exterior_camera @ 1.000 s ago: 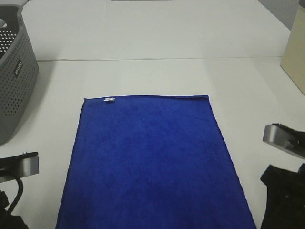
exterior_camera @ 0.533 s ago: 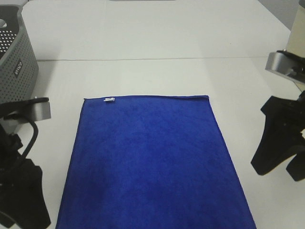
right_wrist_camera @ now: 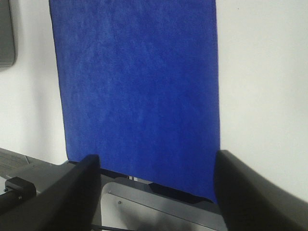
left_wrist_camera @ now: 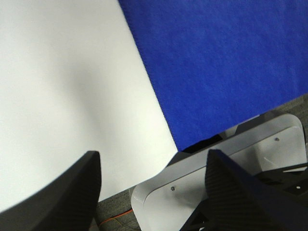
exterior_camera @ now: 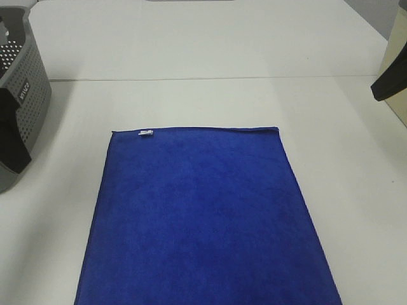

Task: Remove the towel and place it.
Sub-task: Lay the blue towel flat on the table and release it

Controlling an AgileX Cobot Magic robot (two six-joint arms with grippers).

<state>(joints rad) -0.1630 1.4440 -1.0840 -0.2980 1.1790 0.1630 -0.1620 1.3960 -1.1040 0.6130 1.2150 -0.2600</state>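
Nearest to the robot, the towel (exterior_camera: pixel 203 216) lies spread flat on the white table (exterior_camera: pixel 210 44), a deep blue rectangle whose near end runs out of the high view. In the wrist views that end reaches the table's near edge, above the robot's white base (left_wrist_camera: pixel 226 163).

The left gripper (left_wrist_camera: pixel 151 156) hangs high above the table with its jaws wide apart and nothing between them. Its camera looks down on bare table and on the towel's left long edge, so the cloth lies below it and partly off to one side, well apart from the fingers (left_wrist_camera: pixel 62 192).

The right gripper (right_wrist_camera: pixel 156 161) is likewise spread wide and empty. The towel (right_wrist_camera: pixel 139 82) fills the span between its two dark fingers (right_wrist_camera: pixel 240 192), lying far beneath them with no contact.

In the high view only a dark part of each arm shows: one at the left edge (exterior_camera: pixel 13 127) in front of the grey basket (exterior_camera: pixel 28 76), one at the right edge (exterior_camera: pixel 389 86), both clear of the cloth.

Further off, the towel's far edge is straight, with a small white tag (exterior_camera: pixel 146 133) near its far-left corner. The perforated basket stands beyond that corner to the left, apart from the towel.
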